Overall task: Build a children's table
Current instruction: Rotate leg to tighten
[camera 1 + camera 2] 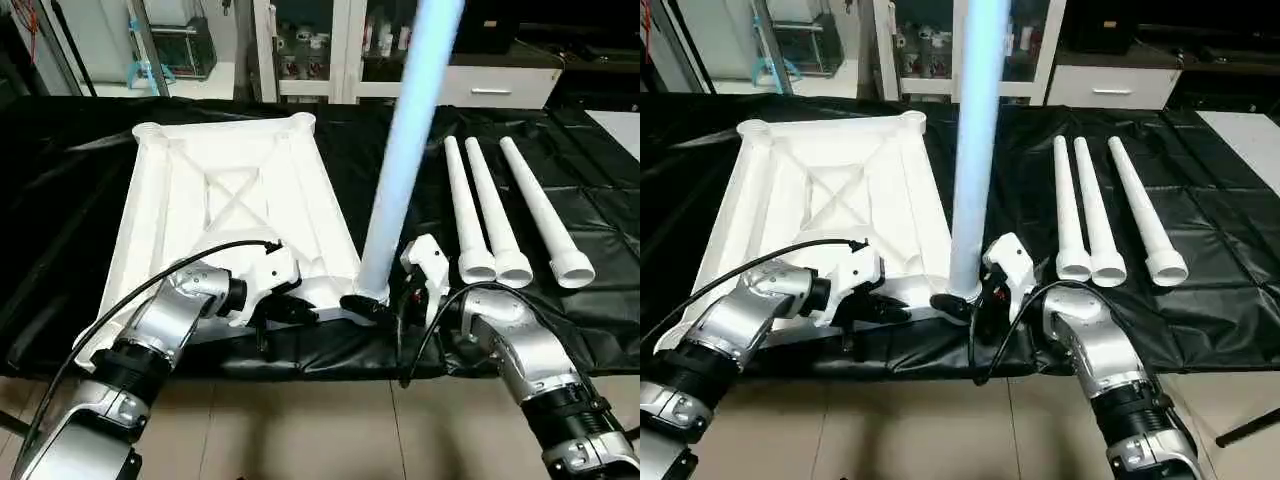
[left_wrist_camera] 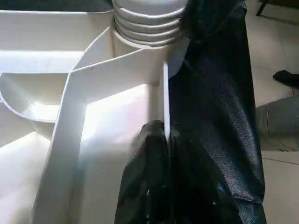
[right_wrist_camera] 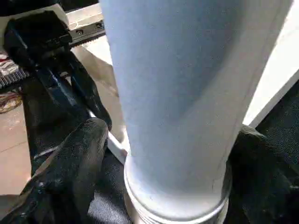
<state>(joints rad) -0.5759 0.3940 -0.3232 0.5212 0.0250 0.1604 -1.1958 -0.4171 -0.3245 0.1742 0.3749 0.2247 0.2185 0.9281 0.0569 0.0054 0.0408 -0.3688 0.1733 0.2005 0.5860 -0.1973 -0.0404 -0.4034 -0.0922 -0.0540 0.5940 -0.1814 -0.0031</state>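
Standing leg (image 1: 405,150) gripped in right end effector (image 1: 385,300); left end effector (image 1: 295,308) pinching tabletop (image 1: 230,190) rim.

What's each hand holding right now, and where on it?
Right hand grips the upright leg near its base, at the tabletop's corner socket. Left hand is shut on the near edge wall of the tabletop.

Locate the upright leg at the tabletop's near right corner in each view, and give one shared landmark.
Left eye view: upright leg, centre, rising past the top edge.
Right eye view: upright leg, centre, likewise.
Left wrist view: just its ribbed base above the corner socket.
Right wrist view: its wide lower end, between the right gripper's fingers.
Shared landmark: the tabletop, whose near right corner socket holds the leg.
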